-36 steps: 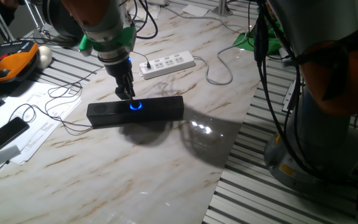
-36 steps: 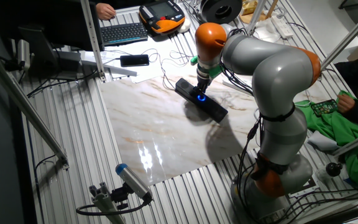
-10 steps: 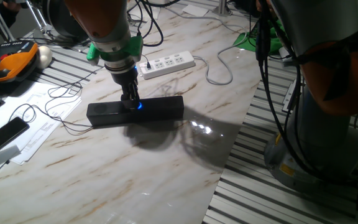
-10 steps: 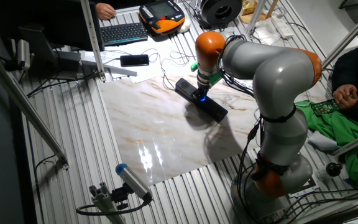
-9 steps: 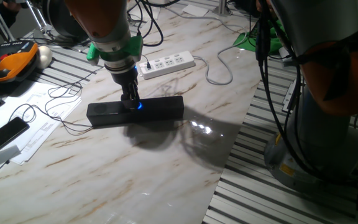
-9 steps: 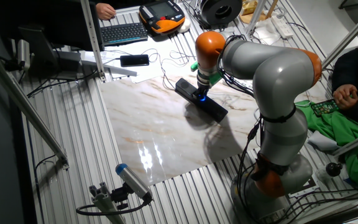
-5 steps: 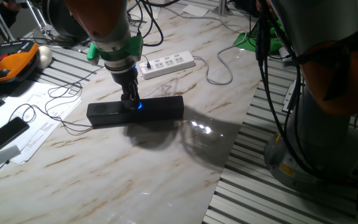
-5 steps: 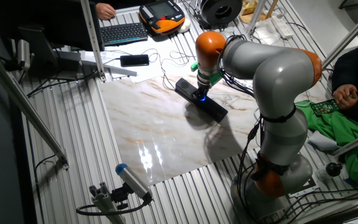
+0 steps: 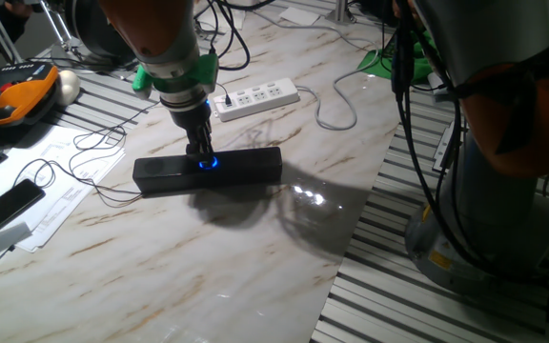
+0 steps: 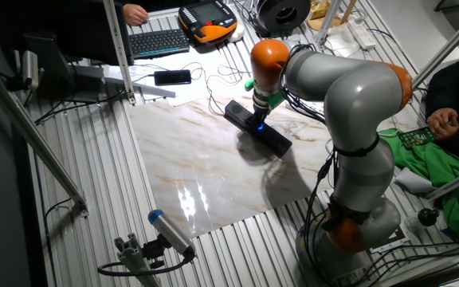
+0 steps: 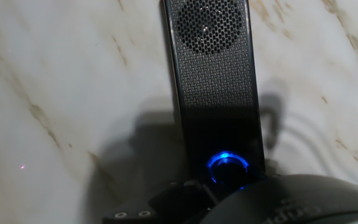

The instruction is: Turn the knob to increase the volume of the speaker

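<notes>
The gripper (image 9: pixel 201 155) stands upright over the middle of the speaker (image 9: pixel 241 167), its tips right at the knob (image 9: pixel 207 162), whose blue ring glows just below and beside them. In the hand view the knob (image 11: pixel 227 168) sits at the bottom edge, close under the hand, with the speaker (image 11: pixel 213 81) running straight away from the fingers across the marble table (image 11: pixel 73 93). The other fixed view shows the same: gripper (image 10: pixel 258 121) down on the knob (image 10: pixel 257 125) at the speaker's (image 10: pixel 273 141) centre.

Whether the fingers pinch the knob or only stand around it, I cannot tell; the tips are hidden by the hand's own body in every view.

Risks, as I judge them: if the hold is loose or off-centre, the wrist may turn and the fingers slip round the knob with no change in volume. The speaker lies free on a smooth slab, so a twist with too much downward push could swivel or skid the whole bar instead. Its thin cable (image 9: pixel 93 186), trailing off to one side of the gripper, could drag. Turning the wrong way would lower the volume.
</notes>
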`<action>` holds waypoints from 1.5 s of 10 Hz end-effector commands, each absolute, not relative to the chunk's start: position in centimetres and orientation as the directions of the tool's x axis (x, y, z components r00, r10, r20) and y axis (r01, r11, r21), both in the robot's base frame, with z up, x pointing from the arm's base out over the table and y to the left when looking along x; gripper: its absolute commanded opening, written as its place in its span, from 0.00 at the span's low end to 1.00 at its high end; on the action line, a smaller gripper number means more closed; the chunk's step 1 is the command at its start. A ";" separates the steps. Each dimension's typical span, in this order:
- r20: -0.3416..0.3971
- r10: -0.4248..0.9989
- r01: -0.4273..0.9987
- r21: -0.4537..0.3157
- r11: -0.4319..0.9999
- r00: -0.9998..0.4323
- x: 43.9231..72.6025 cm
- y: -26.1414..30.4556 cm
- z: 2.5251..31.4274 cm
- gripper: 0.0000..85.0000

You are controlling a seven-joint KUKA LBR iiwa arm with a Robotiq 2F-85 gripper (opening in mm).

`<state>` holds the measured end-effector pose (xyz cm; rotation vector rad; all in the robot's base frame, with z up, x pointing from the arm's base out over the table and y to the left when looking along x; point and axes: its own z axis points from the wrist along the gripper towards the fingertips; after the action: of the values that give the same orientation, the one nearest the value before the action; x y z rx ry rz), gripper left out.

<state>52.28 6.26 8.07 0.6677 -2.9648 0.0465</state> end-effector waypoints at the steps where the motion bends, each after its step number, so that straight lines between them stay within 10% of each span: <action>1: 0.106 -0.426 -0.429 -0.007 0.903 -0.899 52.3 6.3 8.1 0.40; 8: 0.110 -0.415 -0.416 0.015 0.909 -0.903 52.3 6.3 8.0 0.40; 9: 0.113 -0.414 -0.414 0.018 0.910 -0.903 52.3 6.3 8.0 0.20; 15: 0.104 -0.345 -0.344 0.030 0.938 -0.933 52.4 6.4 8.0 0.20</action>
<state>52.39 6.40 7.99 0.5272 -2.9868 -0.0183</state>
